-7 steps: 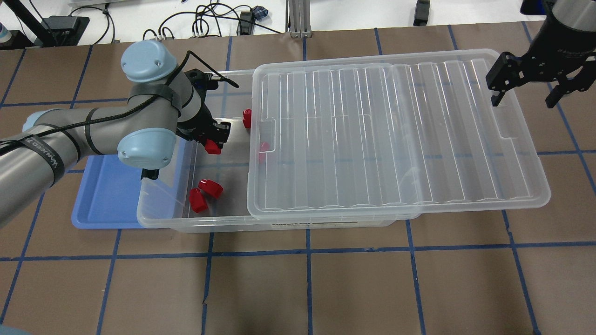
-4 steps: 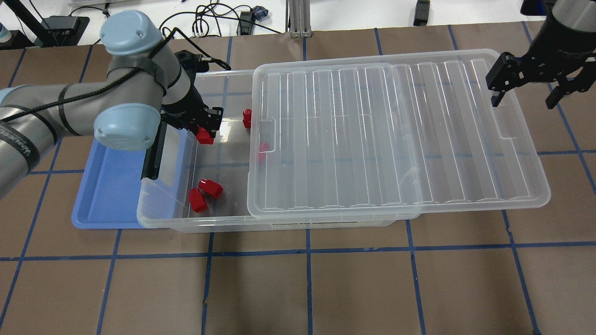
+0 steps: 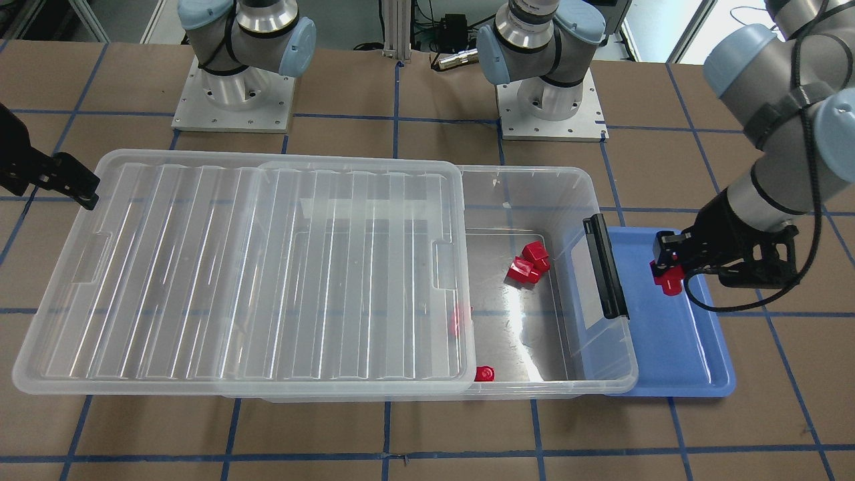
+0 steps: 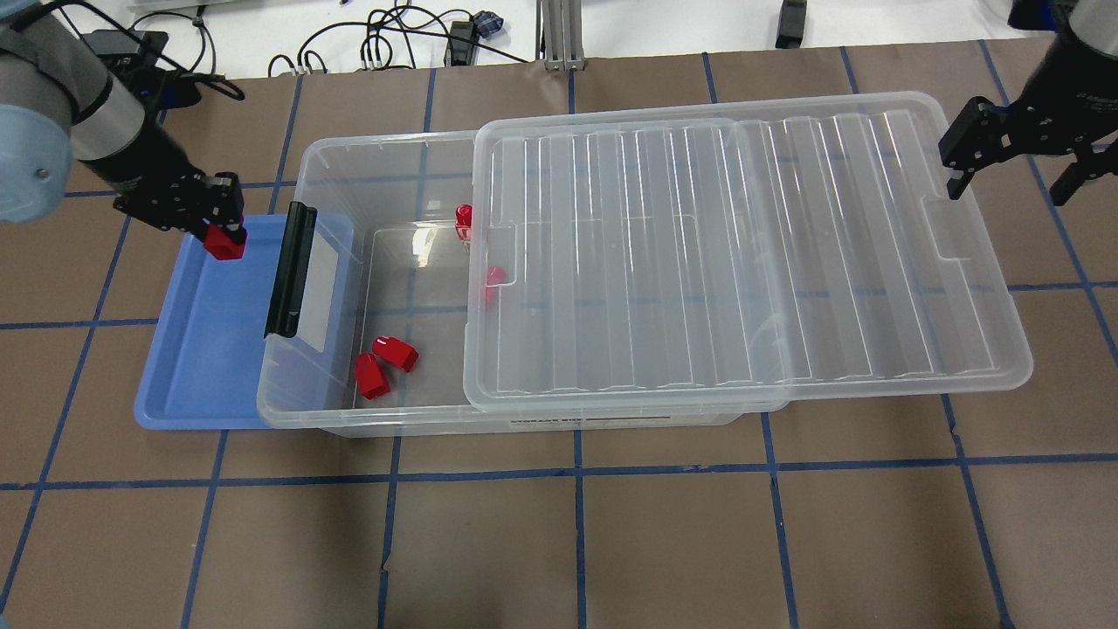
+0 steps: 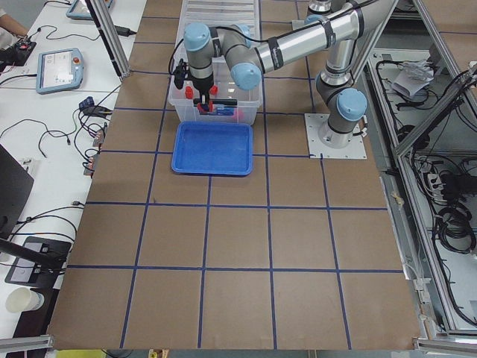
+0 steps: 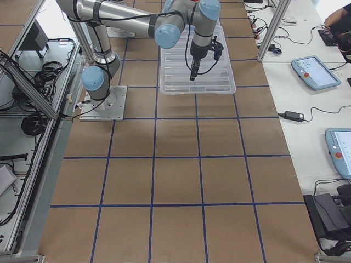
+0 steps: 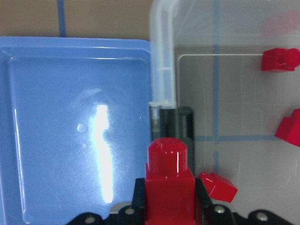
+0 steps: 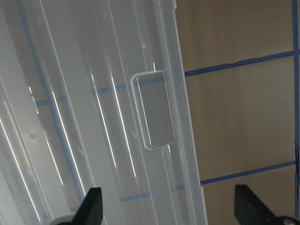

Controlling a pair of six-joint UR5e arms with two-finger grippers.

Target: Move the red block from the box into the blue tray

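Note:
My left gripper (image 4: 222, 232) is shut on a red block (image 4: 226, 247) and holds it above the far end of the blue tray (image 4: 196, 367), just outside the box's latch end. In the left wrist view the block (image 7: 169, 186) stands upright between the fingers, over the tray (image 7: 61, 126). The front-facing view shows the block (image 3: 667, 283) above the tray (image 3: 674, 354). The clear box (image 4: 349, 418) holds several more red blocks (image 4: 384, 360). My right gripper (image 4: 1009, 188) is open and empty above the lid's far right edge.
The ribbed clear lid (image 4: 742, 253) lies slid to the right across the box, leaving its left end open. A black latch clip (image 4: 289, 271) stands on the box's left wall beside the tray. One red block (image 4: 494, 278) lies under the lid's edge.
My left gripper has carried the red block left, from inside the box's open end, over the latch wall, to above the tray. My right gripper has shifted slightly right.

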